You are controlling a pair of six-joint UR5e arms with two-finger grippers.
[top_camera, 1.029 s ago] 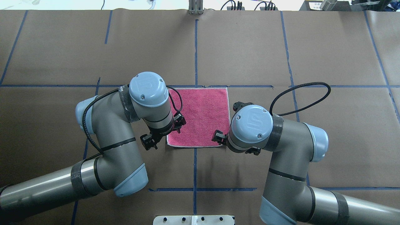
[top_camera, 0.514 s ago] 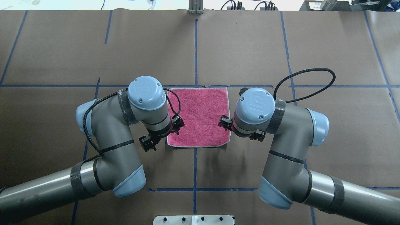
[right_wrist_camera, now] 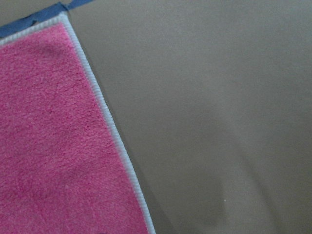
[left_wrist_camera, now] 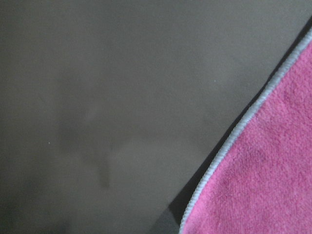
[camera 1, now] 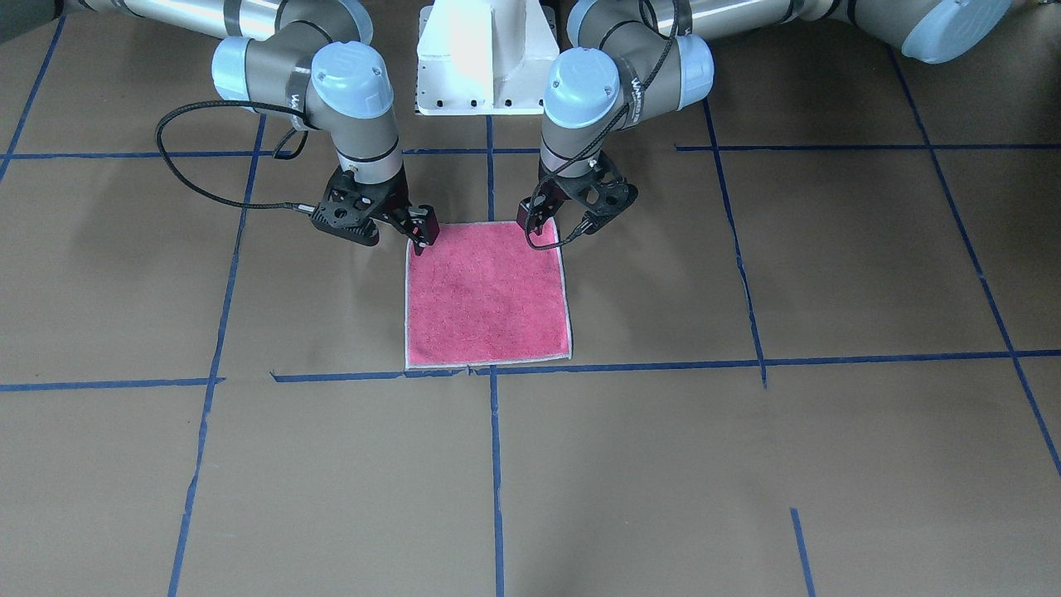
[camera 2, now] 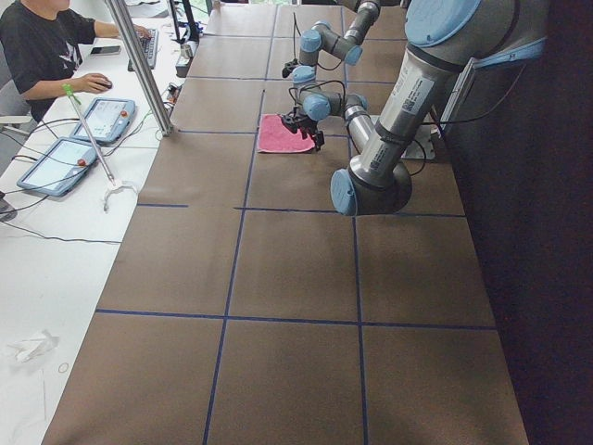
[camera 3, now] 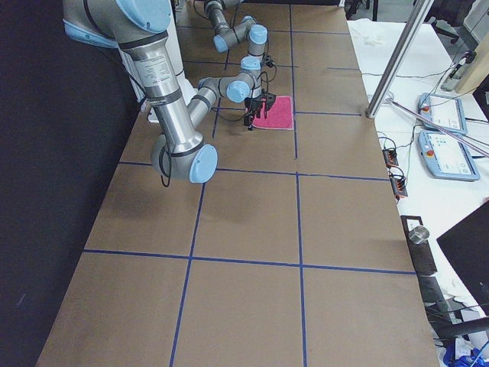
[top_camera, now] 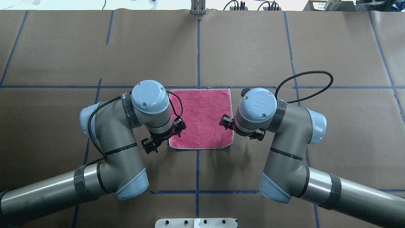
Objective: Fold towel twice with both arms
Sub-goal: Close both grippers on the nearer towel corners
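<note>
Nothing folded yet: towel [camera 1: 487, 294] lies flat, pink up, mid-table [camera 1: 746, 464], with left gripper [camera 1: 569, 222] and right gripper [camera 1: 394, 233] both spread open at its robot-side corners, gripping nothing, so both folds remain.

Brown paper [top_camera: 63, 47] is seen spread over the whole table, crossed by blue tape lines [top_camera: 198, 47] in a grid. At the top centre of the overhead view a small metal bracket [top_camera: 198, 8] is picked out, black cables [top_camera: 240, 5] just to its right. In the upper left of the left side view a person in a black shirt [camera 2: 37, 46] is seated, two tablet-like pendants [camera 2: 105, 119] are laid nearby, and a slanted metal pole [camera 2: 139, 65] is planted at the table's edge.
</note>
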